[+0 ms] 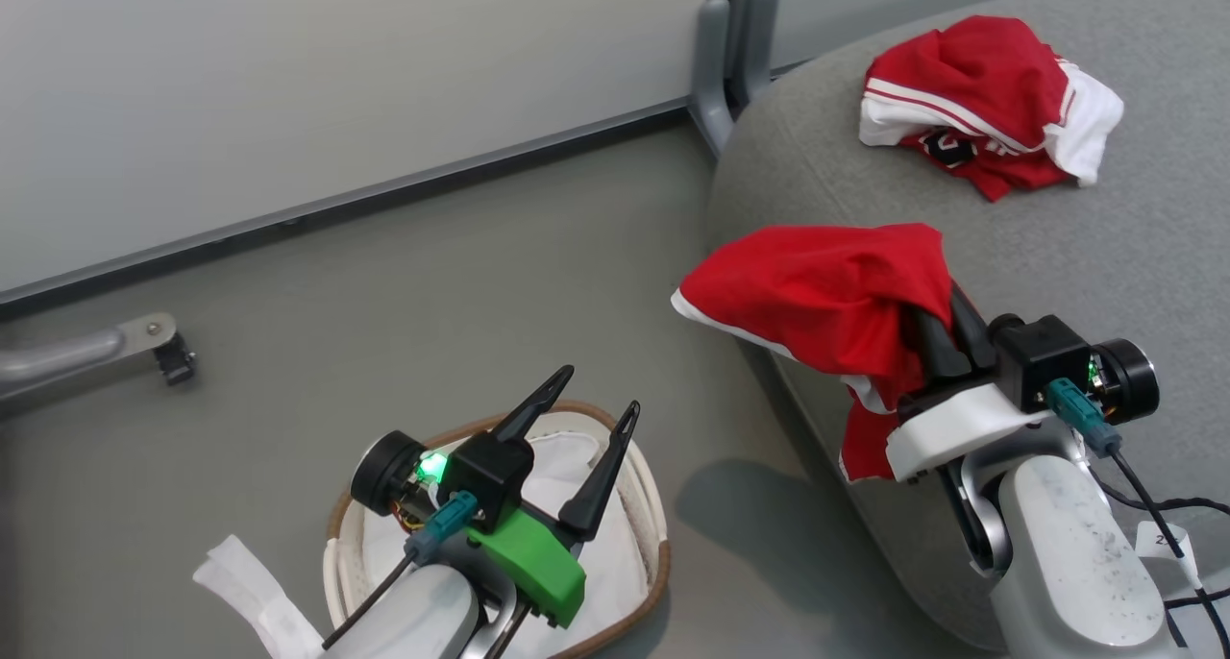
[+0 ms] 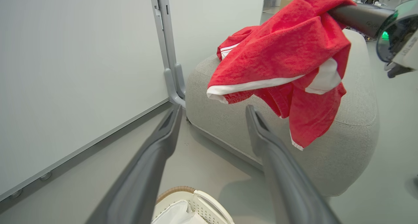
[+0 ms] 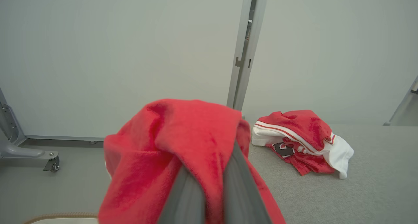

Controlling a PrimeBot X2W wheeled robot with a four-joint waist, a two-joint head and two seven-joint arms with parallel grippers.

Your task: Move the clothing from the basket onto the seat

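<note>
The grey seat (image 1: 1105, 256) carries one crumpled red-and-white garment (image 1: 980, 102), close to its back edge. A second red garment (image 1: 826, 294) hangs at the seat's rounded edge, pinched by the right gripper (image 1: 937, 328), whose fingers are closed tight on the cloth. The basket (image 1: 661, 553) stands on the floor, with a white liner (image 1: 567, 462) inside. Above it, the left gripper (image 1: 601, 390) has its fingers spread wide, touching nothing.

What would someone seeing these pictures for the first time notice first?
The bright red garment stands out first, draped from the shut right gripper over the rounded edge of the grey seat. A second red and white garment lies crumpled farther back on the seat. At the lower left, the open left gripper hangs above the basket, where the white liner shows.
</note>
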